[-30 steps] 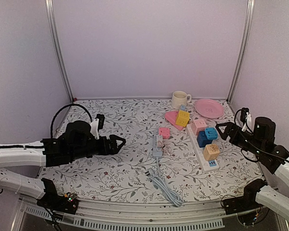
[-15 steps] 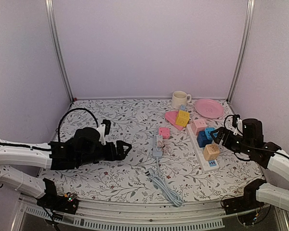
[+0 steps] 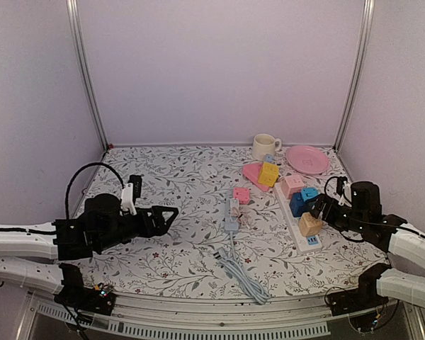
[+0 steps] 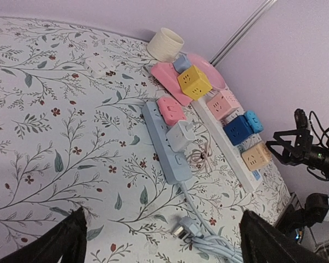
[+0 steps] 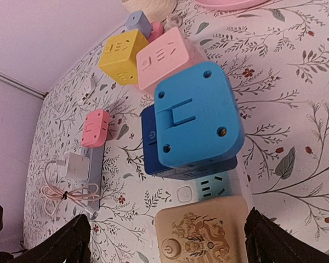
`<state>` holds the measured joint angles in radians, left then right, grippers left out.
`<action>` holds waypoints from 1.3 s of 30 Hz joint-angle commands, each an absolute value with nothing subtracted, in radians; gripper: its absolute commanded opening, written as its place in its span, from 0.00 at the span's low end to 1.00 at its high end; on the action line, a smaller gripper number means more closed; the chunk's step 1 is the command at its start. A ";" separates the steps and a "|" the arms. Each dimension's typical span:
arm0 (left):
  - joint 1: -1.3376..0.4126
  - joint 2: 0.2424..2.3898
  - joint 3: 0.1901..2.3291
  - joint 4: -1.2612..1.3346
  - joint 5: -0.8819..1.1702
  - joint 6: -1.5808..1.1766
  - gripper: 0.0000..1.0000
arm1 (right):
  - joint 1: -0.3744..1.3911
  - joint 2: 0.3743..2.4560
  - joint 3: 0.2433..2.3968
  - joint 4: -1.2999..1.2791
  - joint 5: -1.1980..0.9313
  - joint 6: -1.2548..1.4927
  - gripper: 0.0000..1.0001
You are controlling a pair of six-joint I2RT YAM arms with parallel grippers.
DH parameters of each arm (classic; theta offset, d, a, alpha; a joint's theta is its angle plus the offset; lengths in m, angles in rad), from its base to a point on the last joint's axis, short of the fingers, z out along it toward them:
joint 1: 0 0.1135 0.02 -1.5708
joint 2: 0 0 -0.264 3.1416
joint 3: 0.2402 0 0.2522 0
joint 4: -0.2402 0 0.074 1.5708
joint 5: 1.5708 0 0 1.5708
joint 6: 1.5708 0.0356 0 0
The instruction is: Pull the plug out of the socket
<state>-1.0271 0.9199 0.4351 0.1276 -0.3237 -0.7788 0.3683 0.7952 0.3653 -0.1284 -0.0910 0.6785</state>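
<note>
right end effector (image 3: 317, 207), jaws spread wide, hangs just beside the tan cube plug (image 3: 310, 224), which sits in the white power strip (image 5: 193, 193) on the counter (image 3: 184, 177); left end effector (image 3: 168, 218), also spread wide, hangs well apart.

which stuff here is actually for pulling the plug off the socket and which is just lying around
Job, likely: white power strip, light blue cube adapter, tan cube adapter, open right gripper.
Lying about: cream mug, pink plate, yellow cube adapter.
</note>
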 commanded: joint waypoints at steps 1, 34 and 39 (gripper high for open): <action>-1.015 0.922 0.422 0.157 -0.304 -0.772 0.97 | 0.479 0.869 0.377 -0.086 -0.055 0.698 0.99; -1.111 1.687 1.042 0.006 -0.378 -0.712 0.88 | 0.912 1.005 0.584 -0.376 0.433 0.872 0.99; -1.110 1.873 1.263 -0.133 -0.455 -0.687 0.86 | 0.911 0.920 0.582 -0.414 0.468 0.849 0.99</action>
<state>-1.0996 1.7672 1.1435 0.0208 -0.3660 -0.7300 0.9051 0.9779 0.5545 -0.3622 0.4187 0.8570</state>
